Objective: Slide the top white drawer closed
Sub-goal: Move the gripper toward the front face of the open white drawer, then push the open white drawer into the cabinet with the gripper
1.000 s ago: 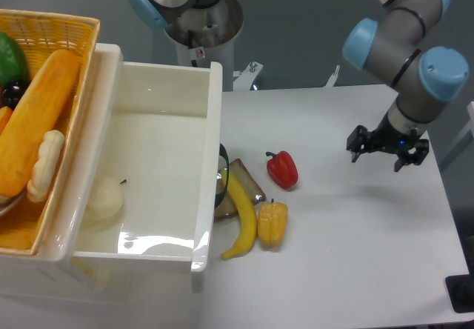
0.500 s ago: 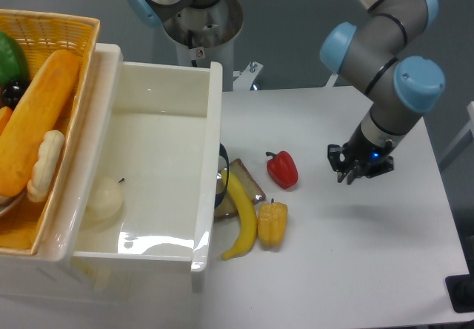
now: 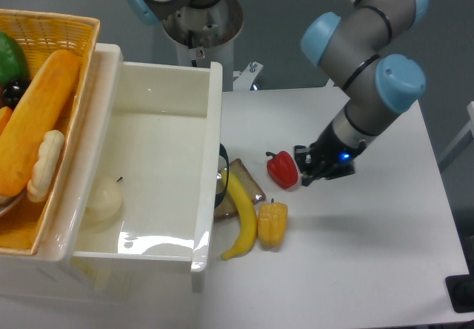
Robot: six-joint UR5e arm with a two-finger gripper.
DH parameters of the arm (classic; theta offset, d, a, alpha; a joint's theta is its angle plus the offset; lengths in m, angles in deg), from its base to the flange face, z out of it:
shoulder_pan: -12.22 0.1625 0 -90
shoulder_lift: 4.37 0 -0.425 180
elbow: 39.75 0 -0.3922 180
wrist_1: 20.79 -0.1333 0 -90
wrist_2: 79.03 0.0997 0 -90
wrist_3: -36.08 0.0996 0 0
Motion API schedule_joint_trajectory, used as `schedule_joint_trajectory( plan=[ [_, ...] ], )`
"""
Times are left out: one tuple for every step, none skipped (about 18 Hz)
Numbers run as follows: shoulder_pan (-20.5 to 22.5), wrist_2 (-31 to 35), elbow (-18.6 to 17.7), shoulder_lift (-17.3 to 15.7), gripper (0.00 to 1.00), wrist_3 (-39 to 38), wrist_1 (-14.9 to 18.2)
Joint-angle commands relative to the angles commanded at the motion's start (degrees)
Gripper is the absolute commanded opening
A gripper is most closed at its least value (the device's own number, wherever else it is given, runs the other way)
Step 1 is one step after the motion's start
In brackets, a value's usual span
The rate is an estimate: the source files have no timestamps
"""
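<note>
- Approach step in hand, by judgement: top white drawer pulled fully out toward the right, its front panel standing well clear of the cabinet, nothing yet pressing on it.
- Located at the left of the scene, long open tray running from far to near, black curved handle on the right face, about the middle of the front panel.
- Inside the tray, a pale round object near the left wall; otherwise glossy bare bottom.
- Gripper above the table, right of the drawer front and well apart from it, just beside the red pepper as seen from above, perhaps touching it; cannot say for certain.
- Jaws: closed, fingers dark and seen from above and behind the wrist. Nothing seen held between them.
- Between gripper and drawer front: red pepper, yellow pepper, banana and a brown flat item lying against the handle area.
- Next move, as a judgement: reach the front panel above or past the food, place the fingers flat on the panel near the handle, then push straight to the left.
- Risk: dragging the peppers or the banana along and jamming them against the panel.
- Yellow wicker basket of food on top at the far left, not part of the push.
</note>
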Motion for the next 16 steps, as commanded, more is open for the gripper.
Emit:
schedule_joint_trajectory(
  plan=[
    [-0.4, -1.2, -0.1, -0.4, 0.00, -1.1, 0.1],
    [-0.5, -2.3, -0.1, -0.7, 0.00, -1.9, 0.5],
    [-0.7, -2.9, -0.1, -1.1, 0.00, -2.0, 1.2],
    [-1.0, -3.3, -0.2, -1.4, 0.00, -2.1, 1.8],
    [-1.3, -3.3, -0.2, -1.6, 0.00, -2.1, 2.4],
    [-1.8, -3.4, -0.3, -1.8, 0.00, -2.1, 2.8],
    [-1.9, -3.8, -0.3, -2.2, 0.00, -2.1, 3.1],
    [-2.2, -3.9, -0.4, -2.3, 0.00, -2.1, 3.4],
    [-2.8, -3.9, -0.5, -2.5, 0.00, -2.1, 3.8],
    [-3.1, -3.9, -0.6, -2.8, 0.00, -2.1, 4.1],
    [-3.2, -3.9, -0.7, -3.2, 0.00, -2.1, 4.9],
    [-3.5, -4.0, -0.6, -3.3, 0.00, -2.1, 5.6],
    [-3.5, -4.0, -0.6, -3.5, 0.00, -2.1, 5.8],
    [-3.5, -4.0, -0.6, -3.5, 0.00, -2.1, 5.9],
    [-3.7, -3.9, -0.7, -3.5, 0.00, -2.1, 6.0],
    [-3.8, -3.9, -0.7, -3.5, 0.00, -2.1, 6.0]
  ],
)
